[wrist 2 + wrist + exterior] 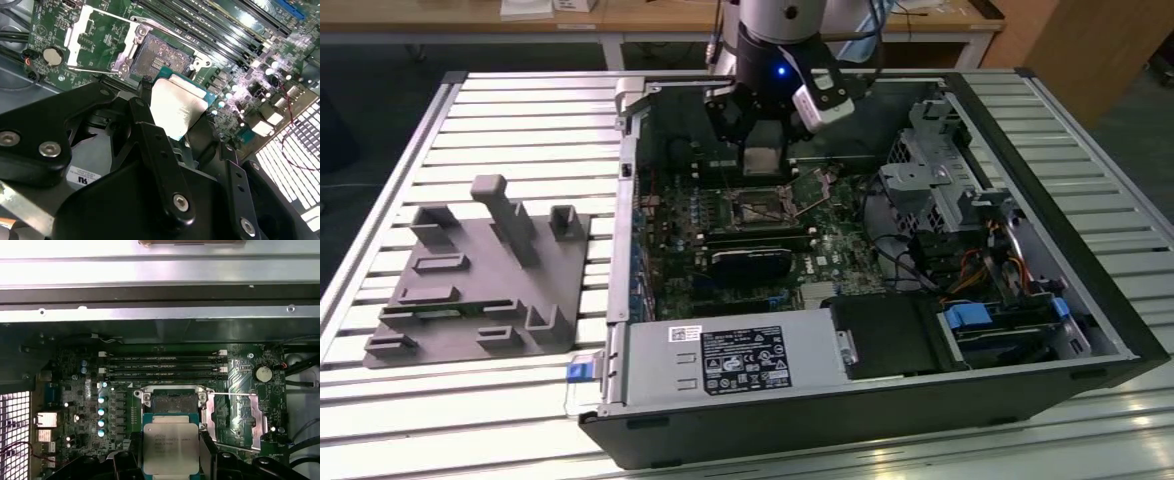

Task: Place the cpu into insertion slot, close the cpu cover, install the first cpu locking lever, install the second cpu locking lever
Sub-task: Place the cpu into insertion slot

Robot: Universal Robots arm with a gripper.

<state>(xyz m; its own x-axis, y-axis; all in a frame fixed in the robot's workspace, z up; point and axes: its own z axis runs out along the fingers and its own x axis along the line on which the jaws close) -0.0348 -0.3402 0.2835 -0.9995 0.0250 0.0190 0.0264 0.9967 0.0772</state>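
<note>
- You have the cpu (171,446) pinched in the gripper (176,119). The jaws are clenched on two opposite edges of it, with black fingers (149,132) on either side and the silver-grey top showing between them.
- In both wrist views the chip sits square between the fingertips. Its free edge sticks out past them toward the insertion slot (174,403).
- The slot is bare, with its contact field uncovered. The cpu hangs just short of it and, as far as you can judge from the exterior view, is above the board rather than touching it.
- The cpu cover (234,416) is swung open and lies back beside the slot on the motherboard (670,230).
- In the first wrist view the memory slots (164,367) run along the side of the slot away from the gripper.
- In the exterior view the arm reaches down into the open computer case (881,400), which lies on the slatted table (520,110). A grey fixture (480,275) sits beside the case on the exterior view's left.
</note>
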